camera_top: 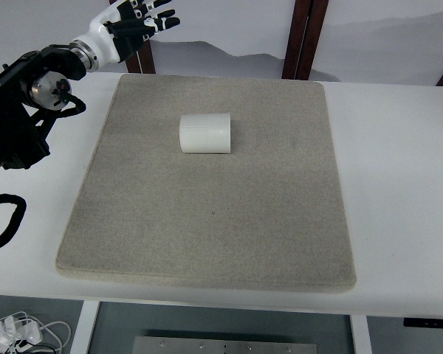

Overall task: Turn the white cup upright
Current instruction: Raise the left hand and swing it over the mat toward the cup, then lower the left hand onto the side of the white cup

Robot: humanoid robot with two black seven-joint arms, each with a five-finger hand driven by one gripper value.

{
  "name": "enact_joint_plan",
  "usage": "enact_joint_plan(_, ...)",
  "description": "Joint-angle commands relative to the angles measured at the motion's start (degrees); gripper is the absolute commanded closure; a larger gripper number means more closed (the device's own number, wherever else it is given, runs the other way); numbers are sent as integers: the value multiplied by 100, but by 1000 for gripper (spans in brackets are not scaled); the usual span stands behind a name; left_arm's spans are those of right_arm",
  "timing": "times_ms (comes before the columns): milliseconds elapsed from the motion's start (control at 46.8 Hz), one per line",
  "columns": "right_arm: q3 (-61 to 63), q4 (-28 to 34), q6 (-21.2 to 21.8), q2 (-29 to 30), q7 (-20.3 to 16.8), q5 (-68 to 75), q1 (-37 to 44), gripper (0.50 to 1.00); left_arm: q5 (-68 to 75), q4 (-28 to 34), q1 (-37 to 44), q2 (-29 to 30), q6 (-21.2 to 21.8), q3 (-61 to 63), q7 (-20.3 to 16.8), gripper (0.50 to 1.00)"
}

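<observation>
Your left robot hand (136, 26) hung with fingers spread, holding nothing, off the grey mat's (207, 221) far-left corner, while the white cup (204, 133) lay on its side mid-mat, axis left-right, toward the hand's near-right.

A white counter (399, 184) carries a grey mat (207, 221). Behind the counter: a pale wall (229, 26) with dark wooden posts (304, 37). Below its front edge: white cables (22, 333) on the floor.
</observation>
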Motion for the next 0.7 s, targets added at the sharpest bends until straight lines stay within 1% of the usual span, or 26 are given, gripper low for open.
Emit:
enact_joint_plan(0, 0, 1, 0, 0, -1, 0, 0, 548, 300, -242, -53, 155, -32, 173, -3, 504)
enact_joint_plan(171, 0, 1, 0, 0, -1, 0, 0, 548, 1100, -910, -105, 480, -15, 726, -3, 504)
enact_joint_plan(342, 0, 1, 0, 0, -1, 0, 0, 548, 2216, -1490, -167, 727, -24, 858, 6, 504)
enact_joint_plan(555, 0, 1, 0, 0, -1, 0, 0, 548, 3394, -2053, -377, 885, -32, 1455, 15, 506)
enact_joint_plan(683, 0, 1, 0, 0, -1, 0, 0, 548, 3606, -2141, -562, 885, -32, 1886, 67, 508)
